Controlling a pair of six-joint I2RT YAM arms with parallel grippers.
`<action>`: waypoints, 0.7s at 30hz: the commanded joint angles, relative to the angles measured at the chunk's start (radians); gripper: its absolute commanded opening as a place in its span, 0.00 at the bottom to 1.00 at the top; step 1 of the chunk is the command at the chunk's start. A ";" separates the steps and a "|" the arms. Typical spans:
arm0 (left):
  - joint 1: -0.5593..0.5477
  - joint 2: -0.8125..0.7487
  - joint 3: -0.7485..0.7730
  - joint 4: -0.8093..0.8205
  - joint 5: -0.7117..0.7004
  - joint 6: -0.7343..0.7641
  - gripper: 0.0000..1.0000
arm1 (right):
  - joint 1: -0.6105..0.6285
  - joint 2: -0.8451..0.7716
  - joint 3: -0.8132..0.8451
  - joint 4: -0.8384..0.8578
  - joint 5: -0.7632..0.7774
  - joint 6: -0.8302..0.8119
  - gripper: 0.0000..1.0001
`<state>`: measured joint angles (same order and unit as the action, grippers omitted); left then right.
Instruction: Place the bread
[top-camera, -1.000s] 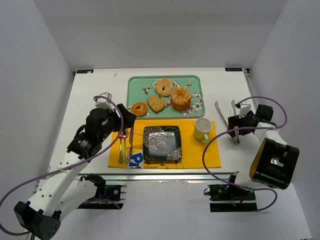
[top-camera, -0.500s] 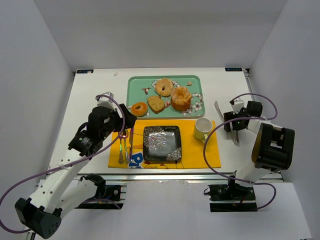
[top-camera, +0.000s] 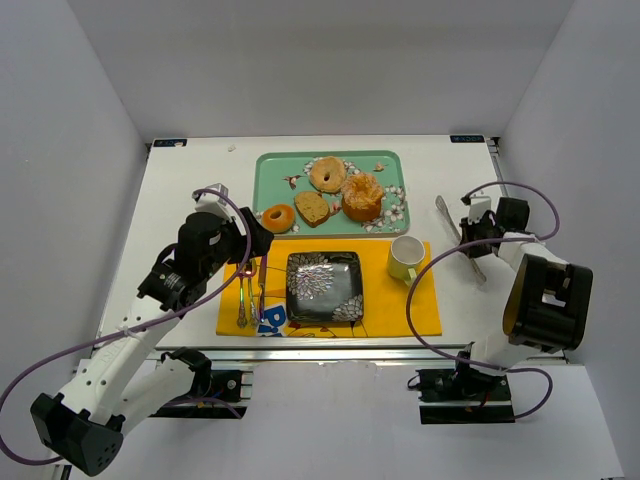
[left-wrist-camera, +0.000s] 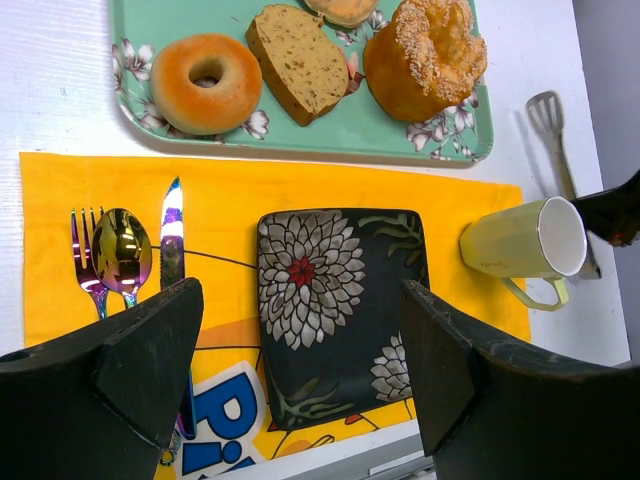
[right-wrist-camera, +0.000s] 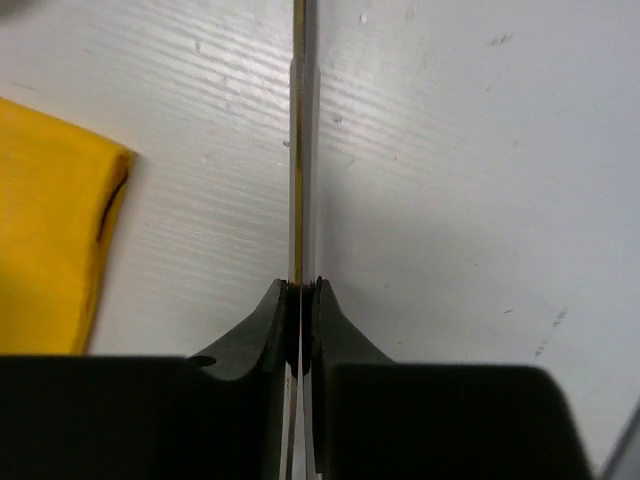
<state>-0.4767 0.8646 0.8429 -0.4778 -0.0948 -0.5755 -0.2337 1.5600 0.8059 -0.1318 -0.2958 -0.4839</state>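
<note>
The bread (top-camera: 277, 217) (left-wrist-camera: 206, 83), a small golden ring doughnut, lies at the front left corner of the green tray (top-camera: 270, 165) (left-wrist-camera: 350, 125). My left gripper (top-camera: 256, 246) (left-wrist-camera: 300, 330) hovers open over the yellow placemat (top-camera: 420, 310), just in front of the doughnut, with nothing between its fingers. The black flowered plate (top-camera: 324, 286) (left-wrist-camera: 340, 300) sits empty on the mat. On the bare table right of the mat, my right gripper (top-camera: 470, 240) (right-wrist-camera: 301, 290) is shut on metal tongs (top-camera: 450, 222) (right-wrist-camera: 299, 150), their two blades pressed together.
Also on the tray are a pale bagel (top-camera: 328, 174), a bread slice (top-camera: 312, 207) and a fluted orange cake (top-camera: 362, 196). A yellow mug (top-camera: 405, 258) stands on the mat's right side. Fork, spoon and knife (top-camera: 248, 290) lie at its left.
My right gripper has shut on the tongs, squeezing their two spread arms into one line. The left arm has barely shifted.
</note>
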 joint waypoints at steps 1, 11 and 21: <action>0.003 -0.009 0.036 0.013 -0.010 0.009 0.88 | 0.020 -0.104 0.146 -0.041 -0.089 0.001 0.03; 0.003 -0.038 0.045 0.013 -0.013 0.003 0.88 | 0.383 -0.130 0.406 -0.123 -0.148 0.062 0.20; 0.003 -0.145 0.051 -0.071 -0.072 -0.037 0.88 | 0.642 0.107 0.608 -0.129 -0.163 0.145 0.31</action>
<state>-0.4767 0.7612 0.8524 -0.5102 -0.1318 -0.5922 0.3676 1.6283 1.3411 -0.2501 -0.4358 -0.3790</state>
